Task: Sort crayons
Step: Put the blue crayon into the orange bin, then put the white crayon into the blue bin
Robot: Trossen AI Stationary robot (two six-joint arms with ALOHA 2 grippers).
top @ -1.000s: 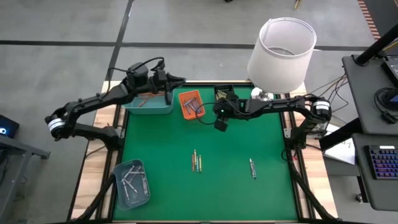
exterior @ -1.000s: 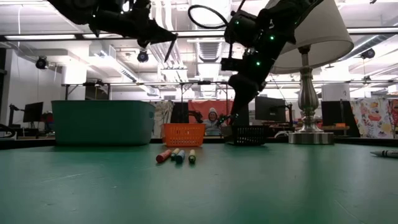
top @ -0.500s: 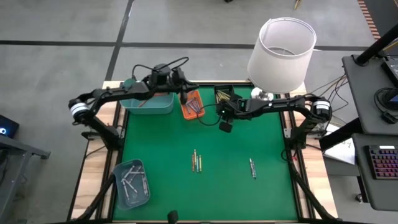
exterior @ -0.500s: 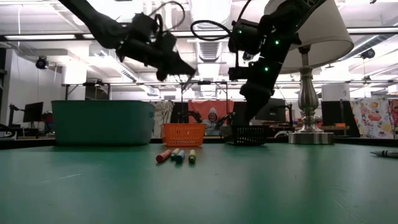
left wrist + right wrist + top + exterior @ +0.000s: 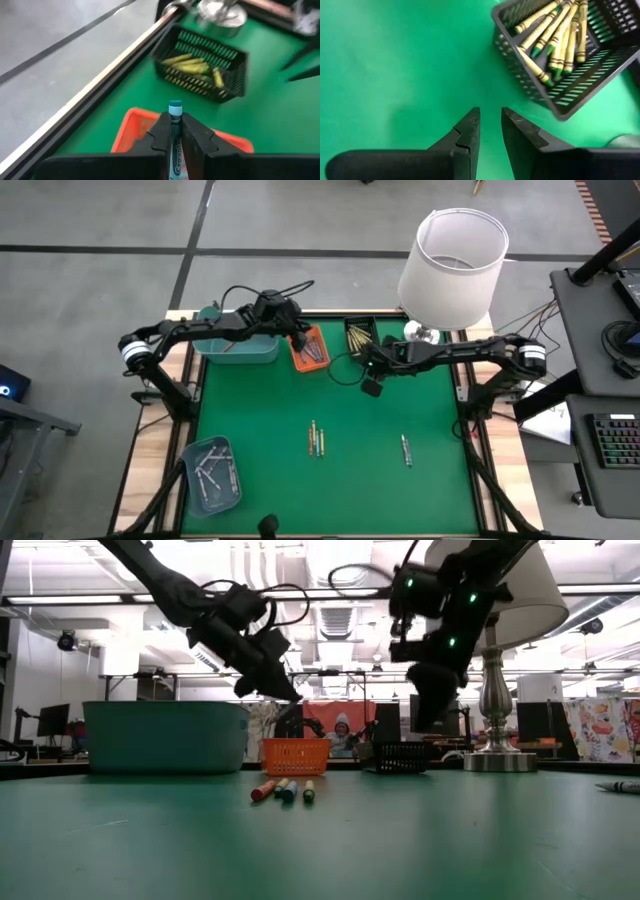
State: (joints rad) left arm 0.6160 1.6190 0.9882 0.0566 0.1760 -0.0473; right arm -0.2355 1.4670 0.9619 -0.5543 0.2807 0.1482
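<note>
Both arms are black and slim, each with a white ring at the shoulder joint. Loose black cables loop over the wrists. Small green lights glow on the right arm [image 5: 440, 610].

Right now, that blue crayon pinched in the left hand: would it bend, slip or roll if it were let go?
The blue crayon looks stiff: it stands straight between the left hand's fingers without sagging. Its paper wrapper probably helps the grip hold. Being a thin round stick, it would likely roll on the flat green mat if dropped there.
</note>
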